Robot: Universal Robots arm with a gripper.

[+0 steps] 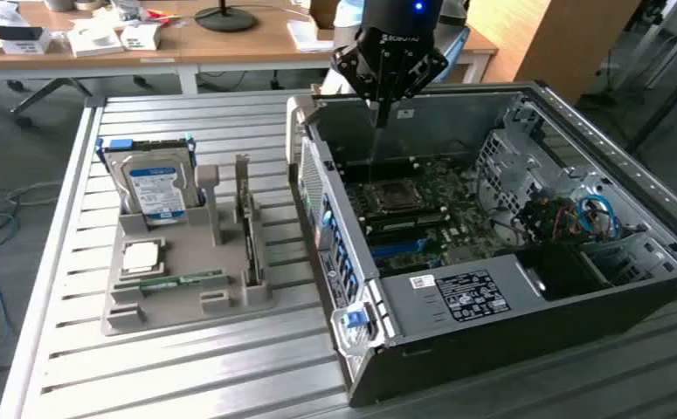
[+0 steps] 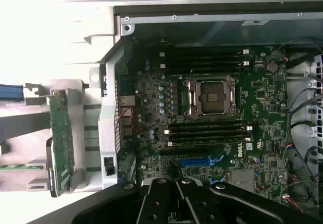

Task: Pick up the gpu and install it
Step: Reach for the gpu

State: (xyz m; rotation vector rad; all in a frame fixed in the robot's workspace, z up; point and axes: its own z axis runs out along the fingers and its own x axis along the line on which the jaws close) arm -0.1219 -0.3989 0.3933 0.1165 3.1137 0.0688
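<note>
Hand (image 1: pixel 379 120): clenched, fingers pressed together, holding nothing. In the exterior view it hangs from the arm over the far part of the open case (image 1: pixel 431 131), fingertips pointing down above the motherboard (image 1: pixel 431 218). In the wrist view the shut hand (image 2: pixel 176 183) sits over the blue slot, with the motherboard (image 2: pixel 262 98) and its bare socket (image 2: pixel 212 97) beyond.

Gpu (image 1: pixel 248 236): not in the hand. It stands on edge in a slot of the grey holder (image 1: pixel 187 305), on the bench (image 1: pixel 198 375), outside the case, to the exterior view's left of it. It is well apart from the hand, with the case's side wall between them. In the wrist view the gpu (image 2: pixel 60 143) appears as a green board just beyond that wall.

Other contents of the holder:
- Hard drive (image 1: pixel 155 188): blue label, upright at the far end.
- Processor chip (image 1: pixel 142 256): flat in its recess, silver.
- Memory stick (image 1: pixel 183 281): narrow, green, lying near the front edge, just beside the gpu's slot.
</note>
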